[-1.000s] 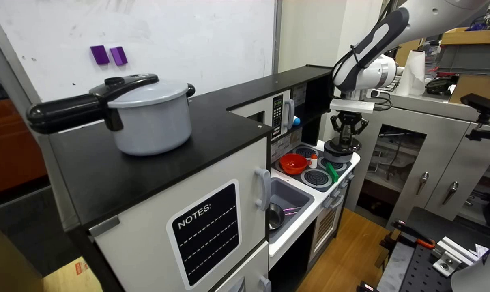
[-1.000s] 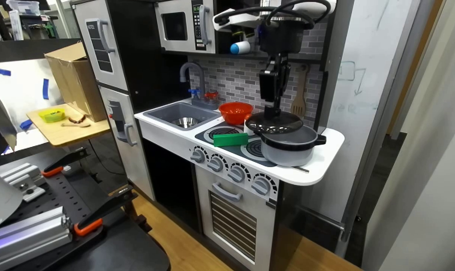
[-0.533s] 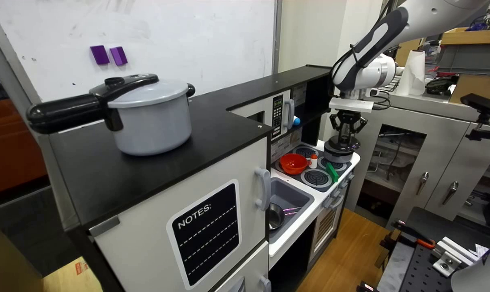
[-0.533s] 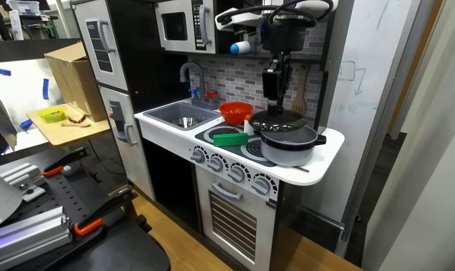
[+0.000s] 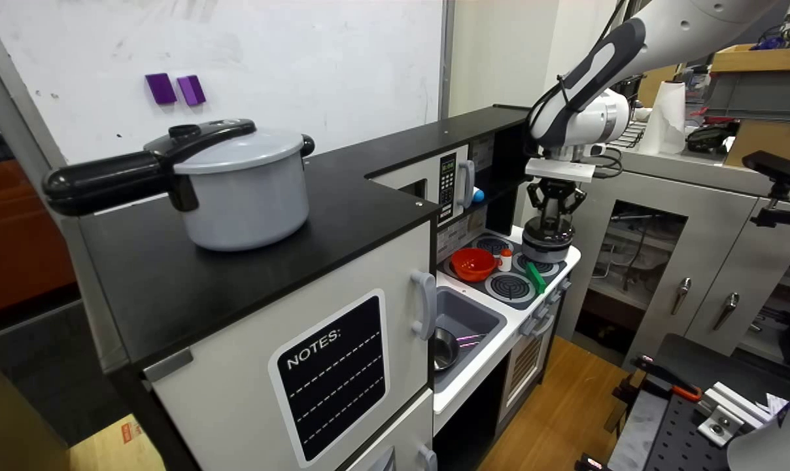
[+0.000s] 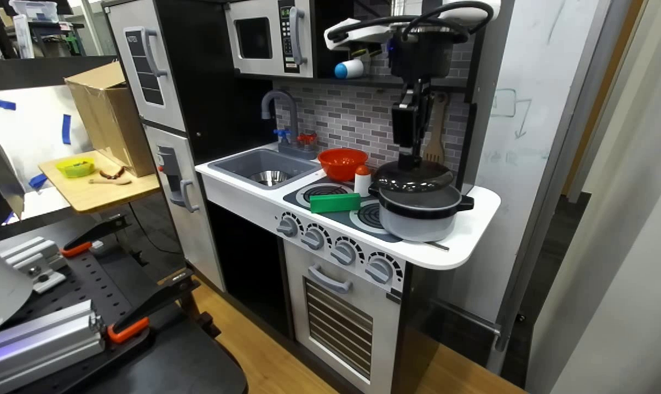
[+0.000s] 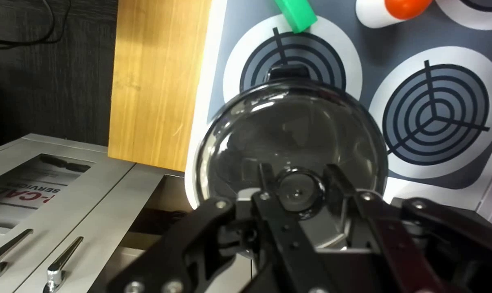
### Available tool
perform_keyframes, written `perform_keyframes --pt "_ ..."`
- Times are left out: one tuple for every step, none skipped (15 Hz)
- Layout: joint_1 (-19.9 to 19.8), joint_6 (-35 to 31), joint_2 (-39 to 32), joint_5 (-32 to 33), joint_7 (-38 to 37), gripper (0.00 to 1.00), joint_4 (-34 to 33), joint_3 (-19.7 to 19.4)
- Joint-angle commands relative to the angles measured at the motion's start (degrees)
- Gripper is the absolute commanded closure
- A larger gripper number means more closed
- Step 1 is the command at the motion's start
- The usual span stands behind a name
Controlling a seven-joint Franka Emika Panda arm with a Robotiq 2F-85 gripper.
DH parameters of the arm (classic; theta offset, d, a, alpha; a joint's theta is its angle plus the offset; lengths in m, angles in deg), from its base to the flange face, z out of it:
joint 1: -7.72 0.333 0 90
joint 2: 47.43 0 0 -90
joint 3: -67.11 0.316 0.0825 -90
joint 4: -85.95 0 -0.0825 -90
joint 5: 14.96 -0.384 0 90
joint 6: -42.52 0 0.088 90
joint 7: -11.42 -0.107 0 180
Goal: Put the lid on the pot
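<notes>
The small grey pot (image 6: 418, 225) with black rim and side handles stands on the front right of the toy stove; it also shows in an exterior view (image 5: 544, 255). My gripper (image 6: 410, 160) is shut on the knob of the dark see-through lid (image 6: 412, 181). In the wrist view the fingertips (image 7: 303, 177) lie on both sides of the knob, and the lid (image 7: 295, 126) covers most of the pot; one black handle (image 7: 288, 72) shows. The lid is tilted over the pot, lower at its left edge, and part of the pot's inside shows at the right. Whether the lid touches the rim is unclear.
A green block (image 6: 335, 203), a white shaker with orange top (image 6: 362, 183) and a red bowl (image 6: 342, 163) stand on the stove nearby. The sink (image 6: 262, 167) holds a metal pan. A shelf (image 6: 440, 82) is behind the gripper. A large grey pot (image 5: 244, 196) stands on the cabinet top.
My gripper has moved with the lid further over the pot, to the right in an exterior view. The lid has become more tilted. The pot has not moved.
</notes>
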Motion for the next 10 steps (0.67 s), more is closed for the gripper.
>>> perform_keyframes --pt "-0.6 -0.2 -1.9 -1.3 0.5 0.91 -2.5 0.4" --pt "-0.6 -0.2 -2.1 -1.3 0.4 0.9 -2.8 0.4" --pt "-0.6 -0.1 -2.3 -1.3 0.3 0.91 -3.1 0.4" --pt "-0.6 0.0 -2.2 -1.6 0.4 0.92 -3.1 0.5" --pt "-0.6 0.0 -2.1 -1.6 0.4 0.92 -3.0 0.5" --pt "-0.6 -0.1 -1.8 -1.7 0.5 0.92 -2.7 0.5" --pt "-0.9 1.5 -1.8 -3.0 -0.1 0.92 -3.1 0.8" --pt "-1.0 1.9 -1.9 -3.7 0.1 0.92 -3.3 0.9" --pt "-1.3 2.3 -2.1 -4.5 0.5 0.92 -3.8 0.8" --pt "-1.3 2.4 -2.2 -5.0 0.4 0.92 -3.9 0.8"
